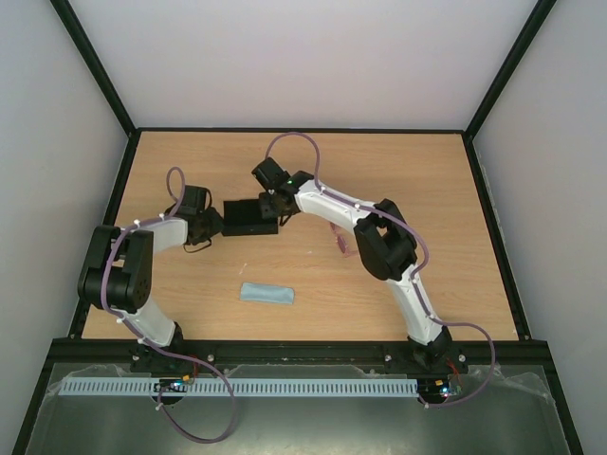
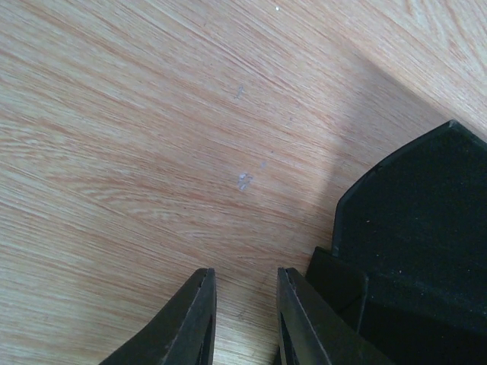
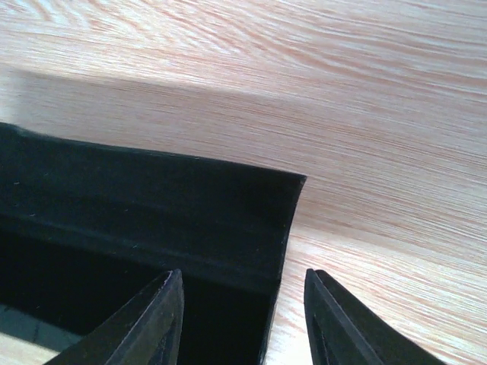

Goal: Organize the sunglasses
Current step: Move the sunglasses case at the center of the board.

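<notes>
The step in hand is judged to be the readying of the black oblong case (image 1: 248, 220), which lies on the pale wooden tabletop (image 1: 417, 190) between the two arms, so that the small sunglasses (image 1: 340, 239) with the thin translucent pink frame can be laid inside. The sunglasses are seen on the bare tabletop to the right of the case, well apart from it and partly hidden under the right forearm. A folded light blue cloth (image 1: 266, 294) lies nearer the bases and is touched by nothing. The jaws of the left gripper (image 2: 243, 272) are set narrow, with only wood grain showing between them, and they are placed just beside the case's left end. The jaws of the right gripper (image 3: 243, 274) are spread moderately and straddle a raised black wall of the case, one finger over the dark interior and the other over the tabletop; no clamping on that wall is seen. Whether the lid is fully thrown back cannot be told from these views. For the step to be done well, the case should be braced by the left arm against sliding. The wall should be pinched squarely before any lift, and the lid swung slowly about its hinge. Care should be taken that the sunglasses are not brushed by the right forearm.
</notes>
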